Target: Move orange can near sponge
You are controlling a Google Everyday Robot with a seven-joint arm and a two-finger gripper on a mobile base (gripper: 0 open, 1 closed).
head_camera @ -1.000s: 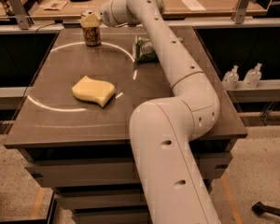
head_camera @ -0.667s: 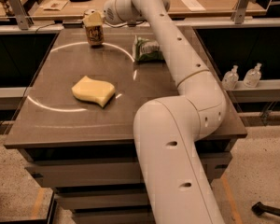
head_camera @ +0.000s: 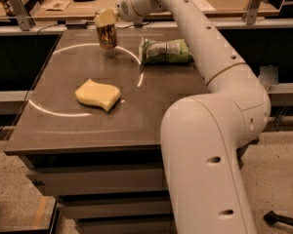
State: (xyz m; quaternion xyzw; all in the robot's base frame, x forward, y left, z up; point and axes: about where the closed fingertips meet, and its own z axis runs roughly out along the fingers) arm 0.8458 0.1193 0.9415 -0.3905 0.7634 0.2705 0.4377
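Gripper (head_camera: 106, 19) clamped on orange can (head_camera: 107, 37) at far edge of table (head_camera: 151, 111), well apart from sponge (head_camera: 97, 94). Looks like grasp made, carry begun. Calls next for carrying it over, then setting down beside sponge.

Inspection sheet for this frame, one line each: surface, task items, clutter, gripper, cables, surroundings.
surface: grey-brown tabletop, crossed by pale curved arcs of light.
job's things: orange can upright near the far edge; sponge lying flat nearer the front, well apart from the can.
clutter: green snack bag lying to the right of the can.
grippers: gripper on the can's top, shut on it.
cables: thin dark one behind the table's far edge.
surroundings: wooden bench behind with papers on it; speckled floor.
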